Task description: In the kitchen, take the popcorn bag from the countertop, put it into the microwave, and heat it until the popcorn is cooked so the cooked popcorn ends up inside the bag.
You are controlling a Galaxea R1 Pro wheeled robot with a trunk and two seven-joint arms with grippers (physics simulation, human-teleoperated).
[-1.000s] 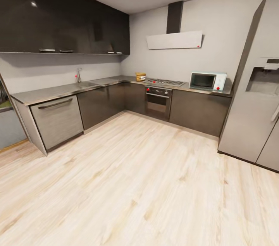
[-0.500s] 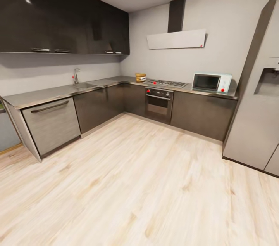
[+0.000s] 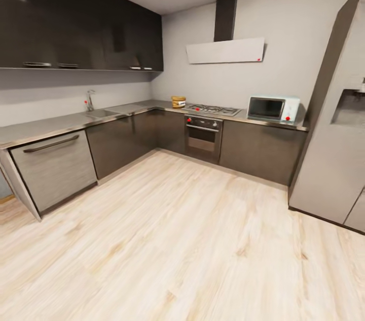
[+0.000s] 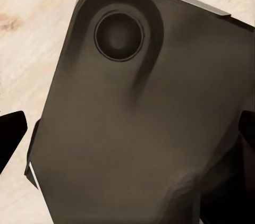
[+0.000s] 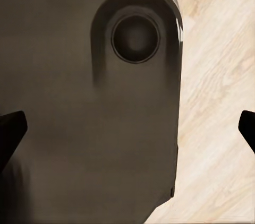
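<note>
Far across the kitchen, the tan popcorn bag (image 3: 178, 102) stands on the grey countertop (image 3: 61, 123) in the corner, left of the hob. The pale mint-blue microwave (image 3: 272, 108), door shut, sits on the same countertop to the right, beside the fridge. The popcorn is too small to make out. My left gripper (image 4: 127, 134) is open, its dark fingertips (image 4: 11, 131) wide apart over the robot's dark base. Likewise my right gripper (image 5: 127, 131) is open with nothing between its fingertips (image 5: 10, 131).
A gas hob (image 3: 212, 109) and a built-in oven (image 3: 203, 137) lie between bag and microwave. A tall grey fridge (image 3: 337, 123) stands at the right, a sink tap (image 3: 90, 101) and dishwasher front (image 3: 53, 169) at the left. Wide wooden floor (image 3: 177, 240) stretches ahead.
The whole head view has shifted: the camera has moved, and the left counter run and dishwasher now sit further left and lower in the picture. Nothing in the kitchen itself has moved.
</note>
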